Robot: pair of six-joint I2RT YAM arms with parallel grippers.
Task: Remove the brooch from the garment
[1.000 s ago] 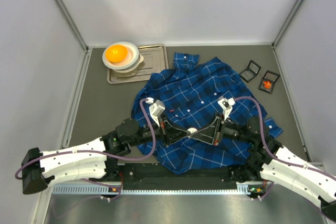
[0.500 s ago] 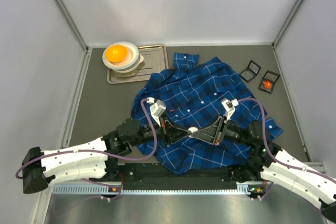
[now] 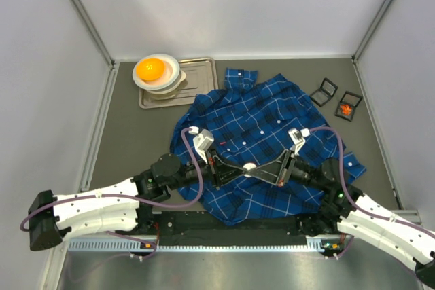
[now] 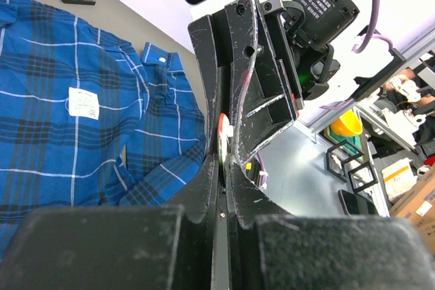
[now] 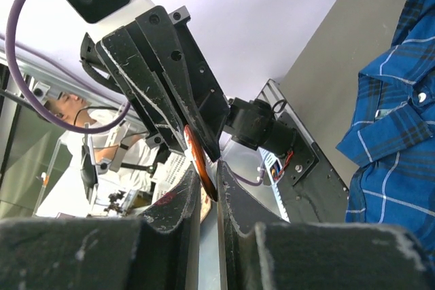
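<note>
Brooch (image 3: 249, 167) tug-of-war over the shirt (image 3: 258, 113)
Left claw (image 3: 242, 169) and right claw (image 3: 259, 170) both pinch it; next, pull free gently.

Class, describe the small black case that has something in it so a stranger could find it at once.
Start at the blue plaid shirt spread mid-table and look past its far right edge, where two small black square cases lie side by side. The right-hand case is the one: it holds a small orange piece, while the left-hand case looks empty.
</note>
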